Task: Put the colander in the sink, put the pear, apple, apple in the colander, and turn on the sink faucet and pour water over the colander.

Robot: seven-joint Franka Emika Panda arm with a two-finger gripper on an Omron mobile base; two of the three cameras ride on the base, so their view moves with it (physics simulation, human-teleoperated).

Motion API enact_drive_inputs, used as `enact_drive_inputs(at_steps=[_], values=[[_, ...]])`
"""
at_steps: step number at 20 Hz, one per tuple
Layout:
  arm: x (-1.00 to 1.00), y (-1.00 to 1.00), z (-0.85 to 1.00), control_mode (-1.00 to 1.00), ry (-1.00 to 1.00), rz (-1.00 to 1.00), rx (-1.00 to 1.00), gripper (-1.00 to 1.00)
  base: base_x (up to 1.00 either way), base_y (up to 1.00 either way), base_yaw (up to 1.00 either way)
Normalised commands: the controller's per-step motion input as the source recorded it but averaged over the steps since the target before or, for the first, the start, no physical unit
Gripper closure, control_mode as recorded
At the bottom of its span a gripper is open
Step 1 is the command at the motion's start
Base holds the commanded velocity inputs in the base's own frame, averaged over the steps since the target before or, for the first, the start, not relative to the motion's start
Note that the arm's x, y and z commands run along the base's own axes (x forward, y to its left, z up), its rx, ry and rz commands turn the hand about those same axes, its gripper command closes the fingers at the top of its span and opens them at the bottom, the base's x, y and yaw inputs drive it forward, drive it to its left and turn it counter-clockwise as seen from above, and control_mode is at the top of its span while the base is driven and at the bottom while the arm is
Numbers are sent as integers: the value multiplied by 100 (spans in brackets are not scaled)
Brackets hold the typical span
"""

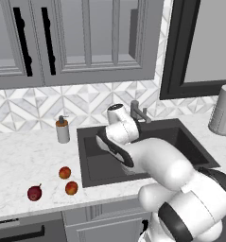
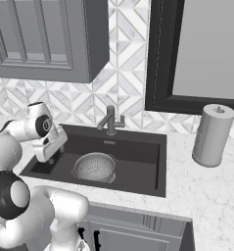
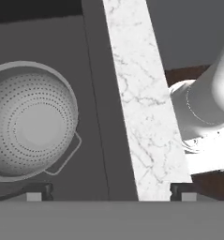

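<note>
The colander (image 2: 95,166) sits in the sink (image 2: 143,147), centre frame. My jaws are spread and empty. Next the pear (image 1: 34,193), lower left on the countertop (image 1: 24,160): probably light, smooth, slippery; I would grip its belly.

**Grey cabinets, patterned tile, marble counter**

Grey panelled wall cabinets (image 1: 72,40) with black bar handles (image 1: 22,41) hang above a backsplash (image 1: 43,106) of white and grey geometric tile. A dark-framed window (image 2: 197,54) sits to the right. The white marble countertop (image 1: 24,156) runs beneath, carrying a small soap dispenser (image 1: 63,129) on the left and a paper towel roll (image 2: 212,135) at right. Grey base cabinets (image 2: 133,228) stand below the counter. Lighting is even and soft.
</note>
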Motion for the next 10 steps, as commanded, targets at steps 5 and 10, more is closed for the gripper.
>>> enact_drive_inputs(at_steps=[5,10], values=[[-36,34,27,-100,1,97,-16,-100,0,0,0],[-27,44,25,-100,2,99,-17,-100,0,0,0]])
